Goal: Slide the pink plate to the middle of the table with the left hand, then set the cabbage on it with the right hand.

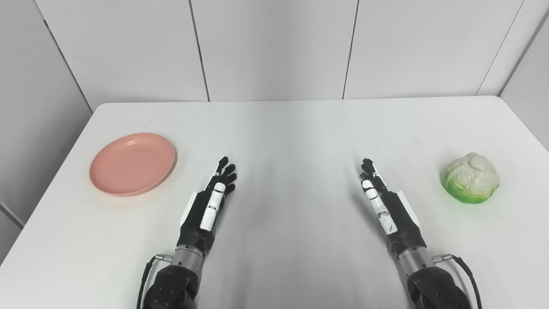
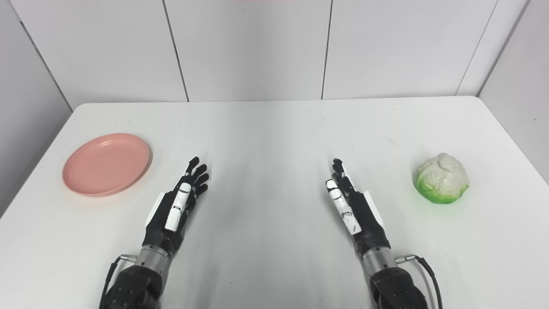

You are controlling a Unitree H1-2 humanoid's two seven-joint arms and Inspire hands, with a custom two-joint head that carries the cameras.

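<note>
A pink plate (image 1: 133, 163) lies flat on the white table (image 1: 283, 128) near its left edge. A green and white cabbage (image 1: 471, 177) sits near the right edge. My left hand (image 1: 210, 201) rests open on the table to the right of the plate, fingers stretched forward, holding nothing. My right hand (image 1: 384, 204) rests open to the left of the cabbage, fingers stretched forward, holding nothing. Neither hand touches its object. The same scene shows in the right eye view, with the plate (image 2: 107, 163) and the cabbage (image 2: 441, 178).
White wall panels (image 1: 274, 47) stand behind the table's far edge. The table's left edge runs close by the plate, the right edge close by the cabbage. Bare tabletop lies between the two hands.
</note>
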